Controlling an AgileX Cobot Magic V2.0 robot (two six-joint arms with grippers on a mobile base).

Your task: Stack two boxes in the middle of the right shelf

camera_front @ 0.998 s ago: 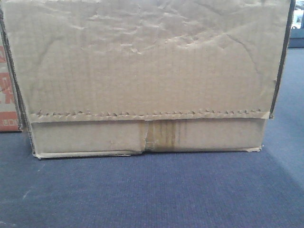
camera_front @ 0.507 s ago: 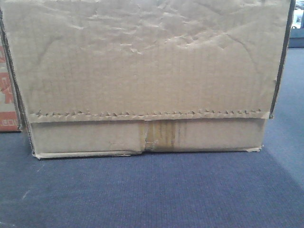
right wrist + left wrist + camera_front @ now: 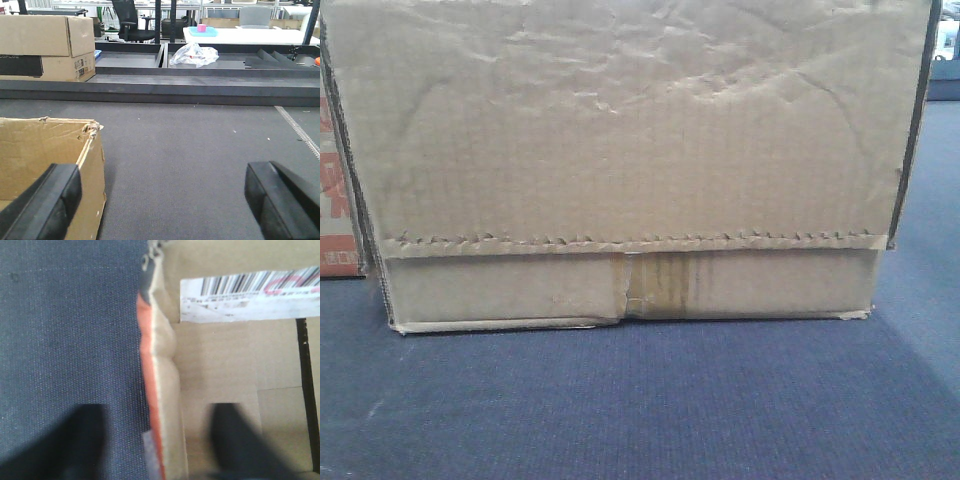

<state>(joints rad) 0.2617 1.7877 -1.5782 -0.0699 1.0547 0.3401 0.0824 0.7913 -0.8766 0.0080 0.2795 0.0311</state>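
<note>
A large brown cardboard box (image 3: 630,170) with a wrinkled face, a serrated tape strip and a stained centre seam stands on blue carpet and fills the front view. In the left wrist view my left gripper (image 3: 160,440) is open and straddles the box's left wall (image 3: 165,365), one finger (image 3: 85,440) outside over the carpet and the other inside the open box. In the right wrist view my right gripper (image 3: 165,205) is wide open beside the box's torn right corner (image 3: 55,150), its left finger (image 3: 45,205) over the wall. The steel shelf is out of view.
A red-printed box (image 3: 335,200) sits just left of the brown box. A barcode label (image 3: 250,295) is stuck inside it. Ahead of the right gripper lie open carpet (image 3: 190,150), a low dark platform (image 3: 165,85), two stacked cartons (image 3: 45,45) and a plastic bag (image 3: 194,54).
</note>
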